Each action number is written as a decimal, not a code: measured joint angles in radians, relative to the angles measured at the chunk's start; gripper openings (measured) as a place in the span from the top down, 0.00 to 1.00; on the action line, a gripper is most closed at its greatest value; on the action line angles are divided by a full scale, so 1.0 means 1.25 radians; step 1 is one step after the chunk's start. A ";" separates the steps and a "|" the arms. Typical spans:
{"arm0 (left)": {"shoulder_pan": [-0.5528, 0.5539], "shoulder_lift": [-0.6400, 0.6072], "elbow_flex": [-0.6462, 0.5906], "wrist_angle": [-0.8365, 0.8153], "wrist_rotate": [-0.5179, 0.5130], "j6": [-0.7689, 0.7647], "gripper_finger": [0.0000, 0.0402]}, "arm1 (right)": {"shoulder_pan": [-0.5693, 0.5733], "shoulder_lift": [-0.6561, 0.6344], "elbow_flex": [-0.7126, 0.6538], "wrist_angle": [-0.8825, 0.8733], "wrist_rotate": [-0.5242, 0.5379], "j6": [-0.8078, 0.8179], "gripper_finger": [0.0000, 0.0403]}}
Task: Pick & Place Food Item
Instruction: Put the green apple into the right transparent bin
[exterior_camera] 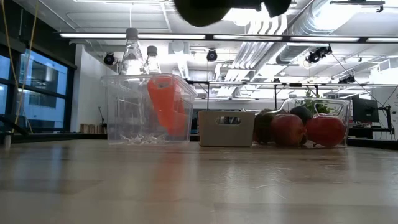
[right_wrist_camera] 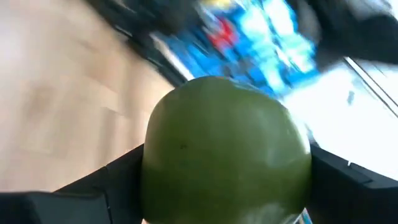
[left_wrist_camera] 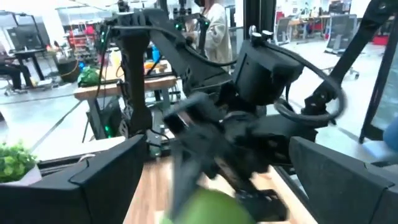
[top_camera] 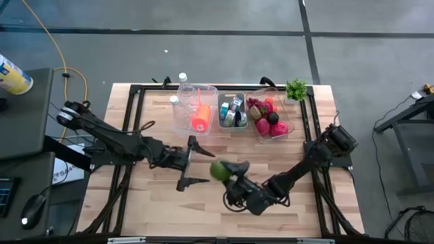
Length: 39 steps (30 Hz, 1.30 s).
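Note:
A round green apple (top_camera: 218, 170) hangs above the middle of the table, with my right gripper (top_camera: 229, 173) shut on it. It fills the right wrist view (right_wrist_camera: 227, 155). In the low view only a dark shape (exterior_camera: 211, 9) shows at the top edge, well above the tabletop. My left gripper (top_camera: 200, 167) stands just left of the apple with its fingers wide open, pointing level toward it and touching nothing. The left wrist view shows the apple (left_wrist_camera: 205, 208) low between its two fingers, with the right arm blurred behind. My right gripper pinches the apple by two opposite sides (right_wrist_camera: 155, 168) between its two fingers (right_wrist_camera: 115, 183). The fingers come roughly level from the table's near right. The apple is lifted clear of the table.
Along the far edge stand a clear bin (top_camera: 196, 108) with bottles and an orange item, a small bin (top_camera: 232, 112) with cans, and a clear bin (top_camera: 270, 116) of red fruit. A green plant (top_camera: 296, 88) sits at the far right. Bare wood lies near the front edge.

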 joint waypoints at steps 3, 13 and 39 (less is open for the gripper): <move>-0.009 -0.022 0.000 -0.025 0.001 0.001 0.04 | 0.015 0.000 0.000 0.001 0.191 0.048 0.23; -0.022 -0.028 -0.001 -0.107 0.003 -0.029 0.04 | 0.013 -0.026 -0.026 -0.064 0.370 0.181 0.22; -0.032 -0.028 -0.002 -0.112 0.005 -0.155 0.04 | -0.389 -0.520 -0.448 -0.111 0.146 0.722 0.20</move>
